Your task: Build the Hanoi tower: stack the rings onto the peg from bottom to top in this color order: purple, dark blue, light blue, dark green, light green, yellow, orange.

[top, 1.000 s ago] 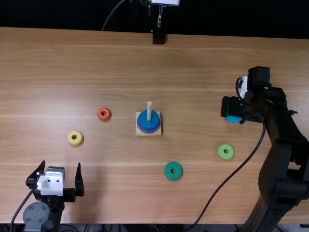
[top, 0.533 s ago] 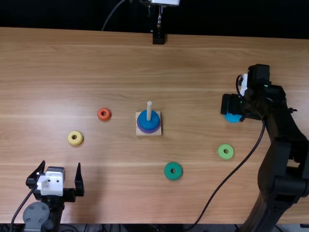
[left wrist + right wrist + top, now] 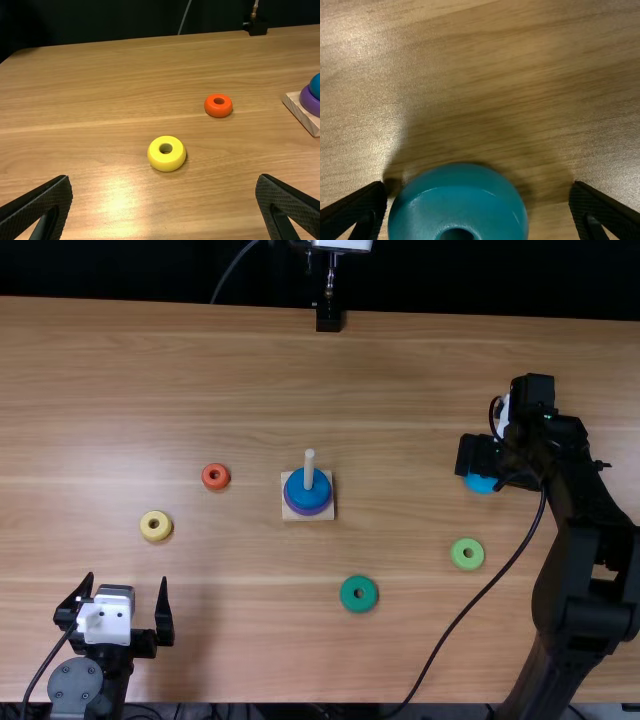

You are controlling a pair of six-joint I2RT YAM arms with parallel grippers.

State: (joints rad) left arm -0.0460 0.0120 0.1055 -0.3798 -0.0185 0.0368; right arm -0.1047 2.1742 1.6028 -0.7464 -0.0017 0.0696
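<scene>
Top view: two rings sit on the peg (image 3: 309,468), right gripper (image 3: 478,454) at the light blue ring (image 3: 480,484)

At the lower left of the frame is the left gripper (image 3: 124,585), its fingers wide apart with nothing between them. Above and a little right of it, the yellow ring (image 3: 147,526) lies flat on the desk (image 3: 200,370). Farther right and higher, the orange ring (image 3: 216,485) also lies flat.

Near the middle stands the peg, upright on its square wooden base (image 3: 328,516). The purple ring (image 3: 308,511) is around it at the bottom, and the dark blue ring (image 3: 308,498) rests on top of that. Below and to the right is the dark green ring (image 3: 368,598), flat on the desk.

Right of centre, the light green ring (image 3: 467,564) lies flat. Above it, at the right of the frame, the light blue ring is partly covered by the right gripper. The right wrist view gives those fingers apart, the ring nearer one than the other; whether that one touches it, I cannot tell.
</scene>
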